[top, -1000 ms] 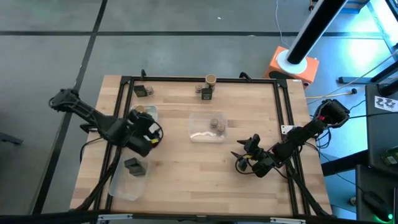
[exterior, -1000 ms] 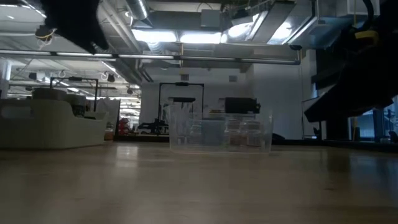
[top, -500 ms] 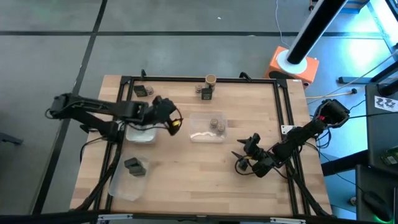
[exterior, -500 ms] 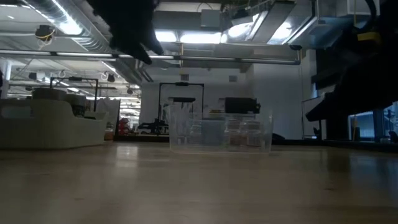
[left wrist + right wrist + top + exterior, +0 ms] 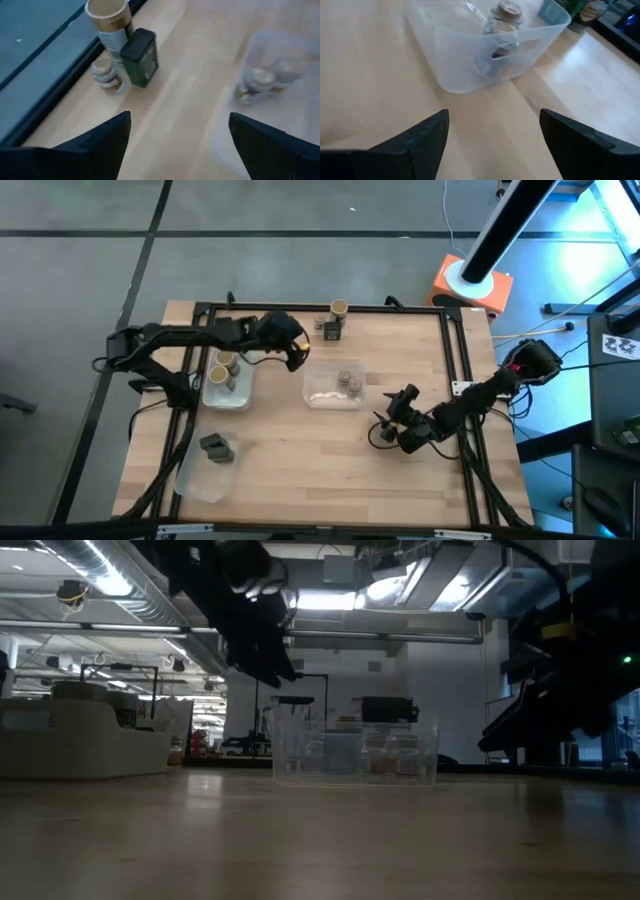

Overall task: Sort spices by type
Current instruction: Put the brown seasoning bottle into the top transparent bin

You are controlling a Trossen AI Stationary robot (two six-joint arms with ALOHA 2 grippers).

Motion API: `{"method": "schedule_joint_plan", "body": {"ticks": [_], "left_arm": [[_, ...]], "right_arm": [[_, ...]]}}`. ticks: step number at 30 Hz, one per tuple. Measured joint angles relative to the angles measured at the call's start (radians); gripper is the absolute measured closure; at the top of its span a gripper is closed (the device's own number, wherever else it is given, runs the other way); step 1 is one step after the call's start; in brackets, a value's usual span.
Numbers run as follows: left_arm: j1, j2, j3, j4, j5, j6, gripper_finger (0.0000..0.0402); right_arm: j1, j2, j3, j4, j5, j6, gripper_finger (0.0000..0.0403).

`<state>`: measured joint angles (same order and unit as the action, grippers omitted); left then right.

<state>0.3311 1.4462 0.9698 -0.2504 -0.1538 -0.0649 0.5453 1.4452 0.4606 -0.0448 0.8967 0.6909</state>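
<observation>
At the table's far edge stand a tan-topped jar, a dark packet and a squat round jar, close together. My left gripper hovers open and empty above the table, a little left of and nearer than this group. The left clear tray holds two tan-topped jars. The middle tray holds squat jars. A dark packet lies in the near-left tray. My right gripper is open and empty, right of the middle tray.
A black frame runs along the table's edges. Bare wood lies between the middle tray and the near edge. An orange-and-white base stands beyond the far right corner.
My left gripper has swung from above the left tray toward the table's far edge and right, sinking a little and turning, and now faces the jars at the far edge. My right gripper has rolled and shifted slightly toward the middle tray. Both stayed open.
</observation>
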Motion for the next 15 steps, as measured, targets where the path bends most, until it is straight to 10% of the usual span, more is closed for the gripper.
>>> {"method": "schedule_joint_plan", "body": {"ticks": [15], "left_arm": [[0.179, 0.277, 0.221, 0.009, 0.015, 0.404, 0.0082]], "right_arm": [[-0.206, 0.000, 0.000, -0.086, -0.014, -0.146, 0.0093]]}}
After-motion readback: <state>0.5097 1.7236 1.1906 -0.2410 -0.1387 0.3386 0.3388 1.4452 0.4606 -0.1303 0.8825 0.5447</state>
